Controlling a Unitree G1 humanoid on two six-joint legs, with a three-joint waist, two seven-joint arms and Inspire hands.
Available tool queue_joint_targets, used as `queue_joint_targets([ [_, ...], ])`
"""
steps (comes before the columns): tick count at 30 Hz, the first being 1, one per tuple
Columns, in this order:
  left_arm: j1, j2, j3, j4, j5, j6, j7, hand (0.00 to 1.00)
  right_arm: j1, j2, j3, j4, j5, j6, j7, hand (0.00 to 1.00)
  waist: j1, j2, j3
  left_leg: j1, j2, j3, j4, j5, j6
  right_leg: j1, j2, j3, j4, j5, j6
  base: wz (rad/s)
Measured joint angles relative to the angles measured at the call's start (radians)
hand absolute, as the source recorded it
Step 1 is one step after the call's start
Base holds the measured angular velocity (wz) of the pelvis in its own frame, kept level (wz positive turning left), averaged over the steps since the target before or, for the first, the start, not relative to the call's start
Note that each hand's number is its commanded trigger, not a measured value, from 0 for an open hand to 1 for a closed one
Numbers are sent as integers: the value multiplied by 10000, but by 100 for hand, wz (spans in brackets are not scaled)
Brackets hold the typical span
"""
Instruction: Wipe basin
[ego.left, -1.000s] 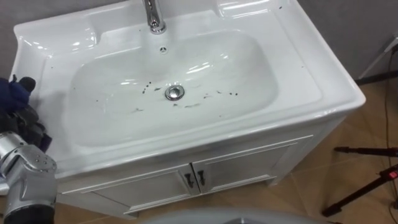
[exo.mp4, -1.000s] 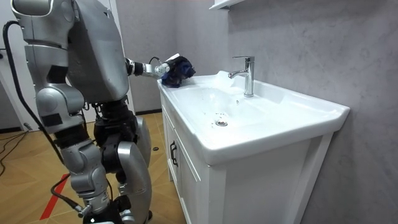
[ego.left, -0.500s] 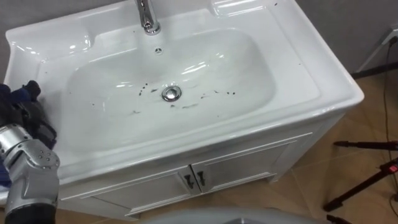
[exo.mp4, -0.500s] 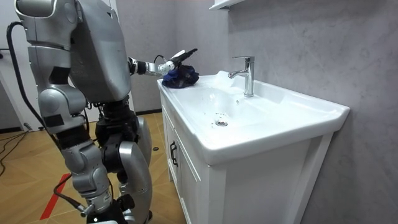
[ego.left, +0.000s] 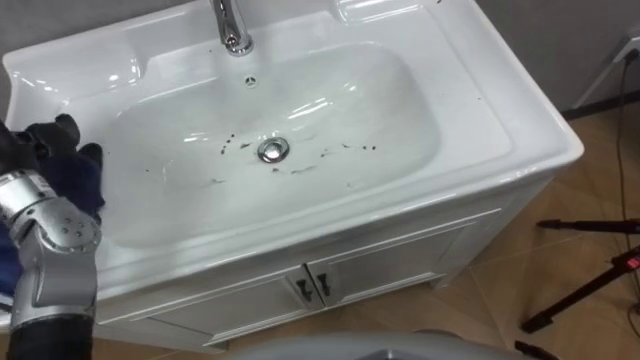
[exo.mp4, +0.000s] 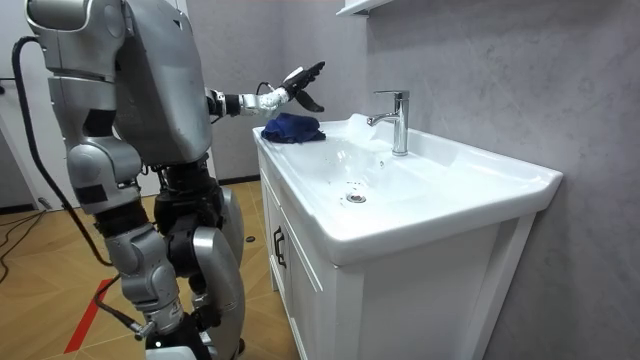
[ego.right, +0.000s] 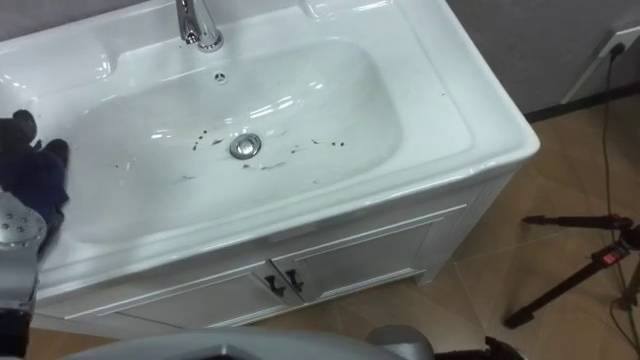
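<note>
My left hand (exo.mp4: 300, 82) hovers with fingers spread straight, holding nothing, just above the dark blue cloth (exo.mp4: 292, 128) bunched on the basin's (ego.left: 500, 120) left rim, the speckled bowl's drain (ego.left: 271, 150) and the far tap (exo.mp4: 398, 120) off to the right.

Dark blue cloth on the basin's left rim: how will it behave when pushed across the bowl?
Likely floppy: the dark blue cloth lies in a crumpled heap on the rim of the white ceramic basin, so it should bunch rather than slide flat. The glossy glaze suggests it may slip easily once the open left hand, now raised above it, pushes it.
</note>
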Motion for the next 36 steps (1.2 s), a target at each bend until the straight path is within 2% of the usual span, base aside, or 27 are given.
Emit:
queue_joint_targets([
  [6, -336, 2, 466, -709, -32, -328, 358, 0, -88, 5, -259, 178, 5, -37, 3, 0, 35, 75, -2, -7, -17, 40, -3, 0, 1, -72, 6, 148, 48, 4, 13, -4],
  [10, -440, 10, 879, -963, -45, -605, 587, 0, -59, 14, -259, 174, 358, -38, -126, 0, 182, 142, -34, 10, -15, 117, -7, 0, 0, -82, 11, 154, 14, 3, 13, -7],
  [12, -470, 11, 1123, -962, -92, -738, 615, 0, 10, 14, -257, 166, 426, -40, -172, 0, 307, 145, -42, 3, -16, 103, -8, 0, 0, -80, 8, 138, 17, 3, 13, 2],
  [15, -469, 16, 1648, -945, -236, -749, 746, 0, 97, 11, -261, 138, 318, -41, -184, 0, 566, 100, -62, 9, -17, 66, -9, 1, 0, -90, 5, 125, 21, 2, 15, 0],
  [18, -407, 20, 2341, -1034, -389, -748, 927, 0, 210, 11, -346, 114, 325, -43, -192, 0, 754, 39, -124, 21, -25, -18, -32, 1, 0, -50, 7, 121, 8, 1, 15, 1],
  [21, -289, 43, 2840, -1227, -827, -769, 1436, 0, 293, 8, -335, 96, 328, -52, -249, 0, 1083, 9, -130, 61, -36, -129, -52, 1, -1, -1, 1, 104, 6, -4, 24, 1],
  [23, -17, 52, 3353, -1274, -1372, -776, 1877, 0, 316, 4, -338, 53, 41, -35, -295, 0, 1248, 22, -129, 68, -43, -132, -55, 1, -1, 1, -12, 64, 13, -6, 27, 2],
  [26, 392, 70, 3845, -1265, -1979, -849, 2078, 0, 450, -8, -352, -171, -166, -37, -295, 0, 1507, 13, -121, 90, -42, -139, -53, 0, 0, -39, -17, 63, 12, -7, 26, 0],
  [28, 1035, 70, 4128, -1242, -2447, -858, 2186, 0, 573, -8, -349, -348, -106, -50, -297, 0, 1684, 42, -99, 90, -45, -174, -42, 0, 0, -49, -31, 17, 7, -20, 27, 10],
  [31, 1639, 68, 4229, -1088, -3247, -888, 2408, 0, 569, -23, -340, -353, -46, -38, -297, 0, 1872, -39, -84, 33, -72, -364, -35, -2, 3, -59, -79, -140, 83, -82, 38, 18],
  [36, 2173, -95, 4231, -194, -3929, -888, 2525, 0, 462, -29, -317, -348, 7, 31, -260, 0, 2046, -28, -93, -131, -117, -708, -16, -25, 67, -73, -153, -423, 184, -119, 27, 18],
])
